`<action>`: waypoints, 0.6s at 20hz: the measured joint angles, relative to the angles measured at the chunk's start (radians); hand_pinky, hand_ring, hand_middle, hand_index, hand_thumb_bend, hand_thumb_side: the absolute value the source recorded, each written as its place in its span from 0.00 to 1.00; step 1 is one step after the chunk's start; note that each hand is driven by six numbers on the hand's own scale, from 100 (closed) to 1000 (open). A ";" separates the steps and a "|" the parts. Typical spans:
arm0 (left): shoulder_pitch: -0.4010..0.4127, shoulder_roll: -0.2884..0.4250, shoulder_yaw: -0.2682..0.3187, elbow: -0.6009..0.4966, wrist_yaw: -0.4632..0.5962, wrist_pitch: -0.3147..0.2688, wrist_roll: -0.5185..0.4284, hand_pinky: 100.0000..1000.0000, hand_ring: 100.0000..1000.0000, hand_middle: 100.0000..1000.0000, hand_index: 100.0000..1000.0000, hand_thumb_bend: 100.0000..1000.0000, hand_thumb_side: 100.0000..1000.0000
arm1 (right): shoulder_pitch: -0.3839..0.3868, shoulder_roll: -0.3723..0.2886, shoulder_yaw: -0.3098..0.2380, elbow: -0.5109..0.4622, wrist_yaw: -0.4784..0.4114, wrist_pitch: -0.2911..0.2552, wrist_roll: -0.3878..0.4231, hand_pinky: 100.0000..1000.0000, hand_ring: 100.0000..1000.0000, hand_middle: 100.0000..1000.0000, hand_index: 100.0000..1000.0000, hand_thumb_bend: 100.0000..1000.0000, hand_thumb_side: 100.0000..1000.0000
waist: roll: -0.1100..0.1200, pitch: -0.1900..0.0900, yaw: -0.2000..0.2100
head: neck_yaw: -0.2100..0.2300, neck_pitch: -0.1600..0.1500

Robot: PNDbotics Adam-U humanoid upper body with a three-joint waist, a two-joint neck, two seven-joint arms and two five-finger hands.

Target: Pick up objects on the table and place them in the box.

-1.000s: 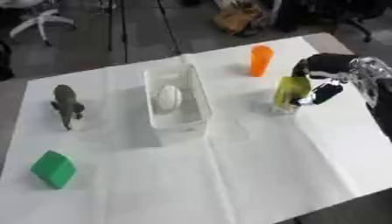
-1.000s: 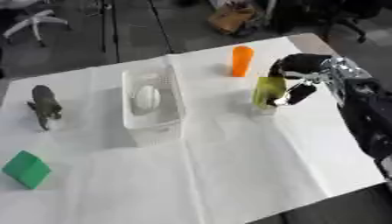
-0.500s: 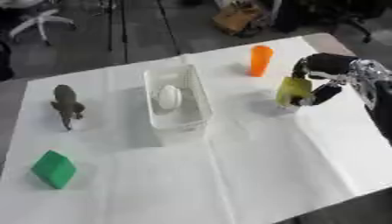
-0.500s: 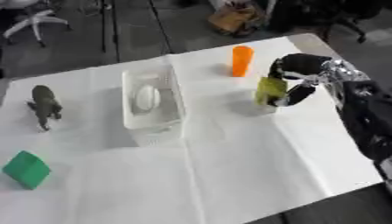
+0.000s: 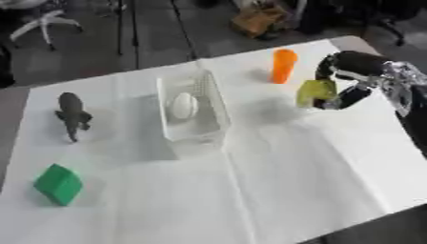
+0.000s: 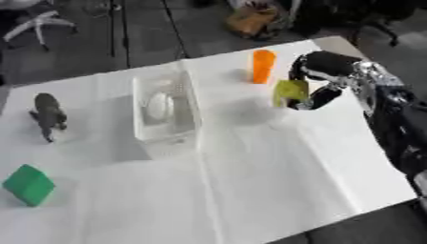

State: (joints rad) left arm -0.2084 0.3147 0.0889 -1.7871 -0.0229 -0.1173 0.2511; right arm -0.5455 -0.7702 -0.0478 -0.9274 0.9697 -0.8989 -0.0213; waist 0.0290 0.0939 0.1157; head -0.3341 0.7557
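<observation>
My right hand (image 5: 346, 76) comes in from the right, shut on a yellow-green block (image 5: 314, 92) that hangs a little above the white table, to the right of the clear box (image 5: 193, 108). A white egg-shaped thing (image 5: 183, 105) lies inside the box. An orange cup (image 5: 283, 66) stands upright behind the held block. On the left a dark grey animal figure (image 5: 73, 115) stands, and a green block (image 5: 58, 184) lies near the front left. My left hand shows in neither view.
The white table cloth (image 5: 275, 181) ends at a front edge at lower right. Beyond the far edge are a dark floor, an office chair (image 5: 42, 19) and a brown bag (image 5: 260, 18).
My right hand has lifted the yellow-green block off the table. The other things have stayed put.
</observation>
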 measured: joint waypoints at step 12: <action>0.000 0.000 -0.005 0.000 0.000 0.001 -0.002 0.58 0.64 0.59 0.72 0.25 0.98 | -0.064 0.045 0.093 -0.135 -0.173 -0.007 0.073 0.43 0.43 0.27 0.39 0.22 0.14 | -0.001 -0.001 0.004 | -0.008 0.000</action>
State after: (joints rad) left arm -0.2084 0.3147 0.0834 -1.7870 -0.0228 -0.1163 0.2492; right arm -0.6092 -0.7253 0.0451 -1.0620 0.7965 -0.9063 0.0514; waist 0.0280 0.0927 0.1197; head -0.3418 0.7557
